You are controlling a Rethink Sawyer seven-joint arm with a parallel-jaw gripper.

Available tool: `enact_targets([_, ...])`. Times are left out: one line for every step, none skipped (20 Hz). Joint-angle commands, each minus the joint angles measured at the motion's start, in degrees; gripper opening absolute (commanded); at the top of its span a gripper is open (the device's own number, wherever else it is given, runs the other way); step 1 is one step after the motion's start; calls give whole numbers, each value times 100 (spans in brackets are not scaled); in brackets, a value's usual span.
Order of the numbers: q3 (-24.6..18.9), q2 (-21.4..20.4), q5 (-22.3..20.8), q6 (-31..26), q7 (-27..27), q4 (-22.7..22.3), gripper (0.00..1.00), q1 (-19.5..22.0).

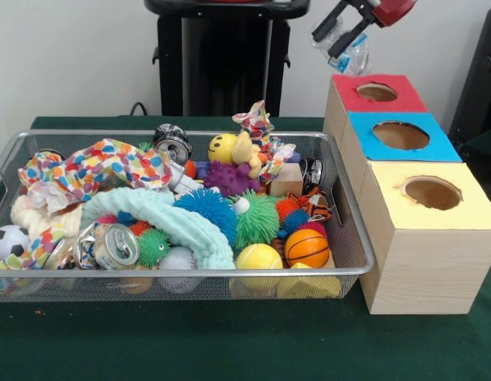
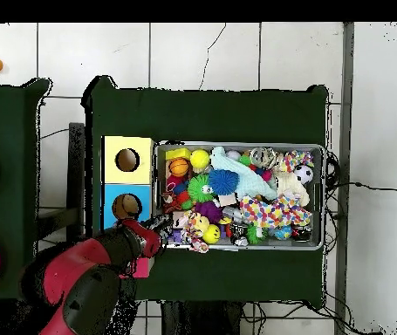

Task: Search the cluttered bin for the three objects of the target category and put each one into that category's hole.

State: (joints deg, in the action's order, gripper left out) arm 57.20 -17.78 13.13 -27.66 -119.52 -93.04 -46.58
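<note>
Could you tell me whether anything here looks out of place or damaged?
The clear plastic bottle in the end effector looks crumpled, and it hangs to the bin side of the red-surround hole, not above it. A colourful cloth toy sticks up over the bin's far rim.

arm (image 2: 92, 270) over box (image 2: 128, 183) | bin (image 2: 324, 196) full | pincer visible

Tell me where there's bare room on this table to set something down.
The green table is bare in front of the bin, and a narrower strip runs behind the bin toward the robot's pedestal. Inside the bin it is crowded edge to edge. The wooden box sits right beside the bin's end, leaving almost no gap.
</note>
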Motion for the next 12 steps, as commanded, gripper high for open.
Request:
enact_targets([-32, 680, 343, -1007, -1801, 513, 0, -158])
enact_targets([24, 750, 338, -1030, -1832, 544, 0, -193])
enact_targets([81, 821, 333, -1054, -1862, 576, 0, -227])
enact_targets([142, 885, 326, -1113, -1881, 621, 0, -260])
enact_targets([204, 950, 318, -1172, -1901, 665, 0, -292])
enact_targets([257, 1008, 316, -1214, -1926, 700, 0, -315])
enact_targets([313, 1074, 323, -1221, -1978, 730, 0, -340])
enact_targets([343, 1123, 352, -1234, -2062, 729, 0, -371])
enact_targets([391, 1186, 370, -1266, -2134, 753, 0, -394])
enact_targets([410, 1225, 390, -1278, -2183, 753, 0, -418])
enact_targets([459, 1296, 401, -1282, -2229, 782, 0, -443])
enact_targets([492, 1349, 426, -1288, -2283, 791, 0, -471])
